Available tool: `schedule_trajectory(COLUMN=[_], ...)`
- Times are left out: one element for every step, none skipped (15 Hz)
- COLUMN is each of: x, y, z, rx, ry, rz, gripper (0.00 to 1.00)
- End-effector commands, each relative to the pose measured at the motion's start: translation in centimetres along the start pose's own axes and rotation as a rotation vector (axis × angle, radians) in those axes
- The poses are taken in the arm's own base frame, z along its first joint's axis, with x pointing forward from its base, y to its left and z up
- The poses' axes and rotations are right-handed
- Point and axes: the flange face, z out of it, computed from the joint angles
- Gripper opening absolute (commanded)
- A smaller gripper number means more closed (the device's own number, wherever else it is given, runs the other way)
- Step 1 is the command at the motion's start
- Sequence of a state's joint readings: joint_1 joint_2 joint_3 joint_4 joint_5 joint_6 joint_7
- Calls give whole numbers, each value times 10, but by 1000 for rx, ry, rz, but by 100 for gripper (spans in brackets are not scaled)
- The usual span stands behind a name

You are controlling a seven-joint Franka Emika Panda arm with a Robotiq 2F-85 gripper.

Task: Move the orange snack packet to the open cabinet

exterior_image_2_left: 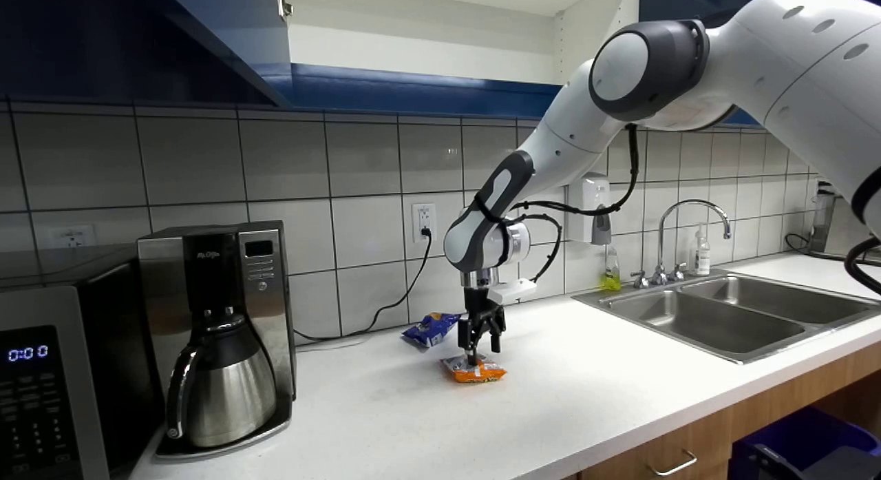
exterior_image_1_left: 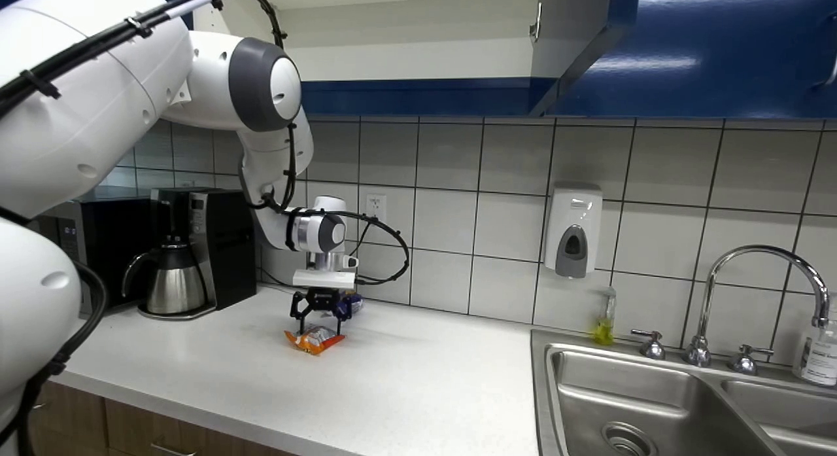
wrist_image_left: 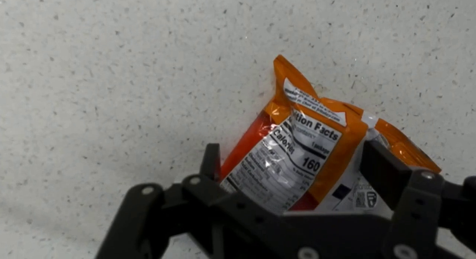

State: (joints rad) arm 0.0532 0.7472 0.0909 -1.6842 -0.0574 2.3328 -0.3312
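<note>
In an exterior view, my gripper (exterior_image_1_left: 320,330) stands over the orange snack packet (exterior_image_1_left: 315,341) on the counter (exterior_image_1_left: 425,377). In an exterior view, glossy blue edges the open cabinet (exterior_image_2_left: 427,89). In the wrist view, my fingers (wrist_image_left: 383,171) stand apart, the crinkly packet between.

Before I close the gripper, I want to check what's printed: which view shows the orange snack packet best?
The wrist view. There the orange snack packet shows large, its label partly readable, though the gripper hides some. Both exterior views show it small on the counter, under the gripper, its print too small to read.
</note>
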Motion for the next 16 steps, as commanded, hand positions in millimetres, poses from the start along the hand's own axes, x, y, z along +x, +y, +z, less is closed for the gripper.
schedule_trajectory(x=[12, 13, 14, 15, 15, 15, 15, 15, 15, 15, 15, 15, 15, 14, 14, 14], y=[2, 2, 2, 2, 3, 3, 4, 5, 5, 6, 6, 7, 7, 8, 8, 8], z=[-1, -1, 0, -1, -1, -2, -3, -4, -5, -6, -6, -7, -8, -8, -8, -8], rx=[8, 7, 7, 7, 6, 4, 3, 4, 3, 2, 3, 2, 0, 0, -1, -1], ry=[5, 5, 5, 5, 5, 7, 9, 7, 9, 10, 11, 12, 14, 13, 12, 12], rz=[34, 37, 38, 38, 39, 42, 44, 45, 47, 48, 49, 50, 51, 52, 53, 54], gripper=[65, 58, 49, 42, 33, 26, 18, 12, 3, 0, 0, 0, 0, 0, 0, 0])
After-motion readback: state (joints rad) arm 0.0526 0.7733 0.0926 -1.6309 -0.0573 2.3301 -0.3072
